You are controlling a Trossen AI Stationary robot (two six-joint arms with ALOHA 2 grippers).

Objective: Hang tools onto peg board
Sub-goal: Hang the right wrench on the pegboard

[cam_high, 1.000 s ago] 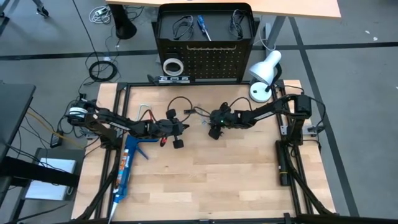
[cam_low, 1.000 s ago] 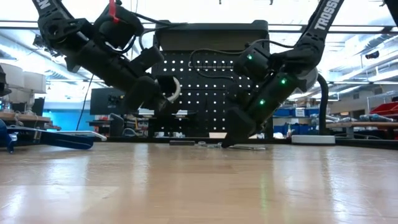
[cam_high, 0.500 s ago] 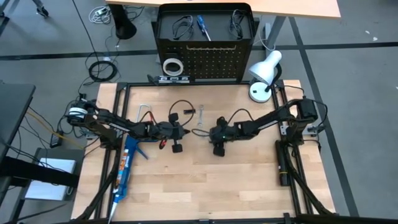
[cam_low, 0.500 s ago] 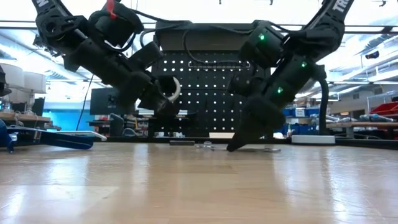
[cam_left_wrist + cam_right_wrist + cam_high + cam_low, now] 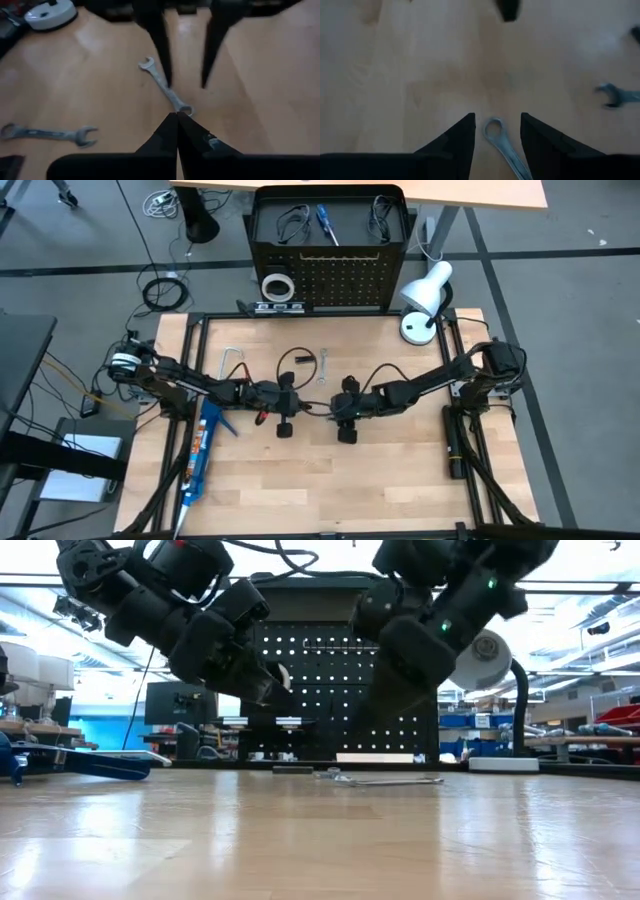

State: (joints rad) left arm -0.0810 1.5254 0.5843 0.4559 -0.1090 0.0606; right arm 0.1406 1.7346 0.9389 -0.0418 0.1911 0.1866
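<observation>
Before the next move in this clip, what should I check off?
1. Right hand open: ok, fingers apart.
2. Right hand lined up on the wrench: ok, its ring end shows between the fingers.
3. Wrench free to be picked up: ok, it lies flat on the table, not gripped.
4. Left hand shut and empty: ok.
5. Room between the two hands: cannot tell, they face each other closely.
6. Free peg on the peg board: cannot tell.

Two wrenches (image 5: 322,367) (image 5: 233,359), one tape ring (image 5: 277,286), one screwdriver (image 5: 327,224), two grippers (image 5: 283,412) (image 5: 346,418).
</observation>
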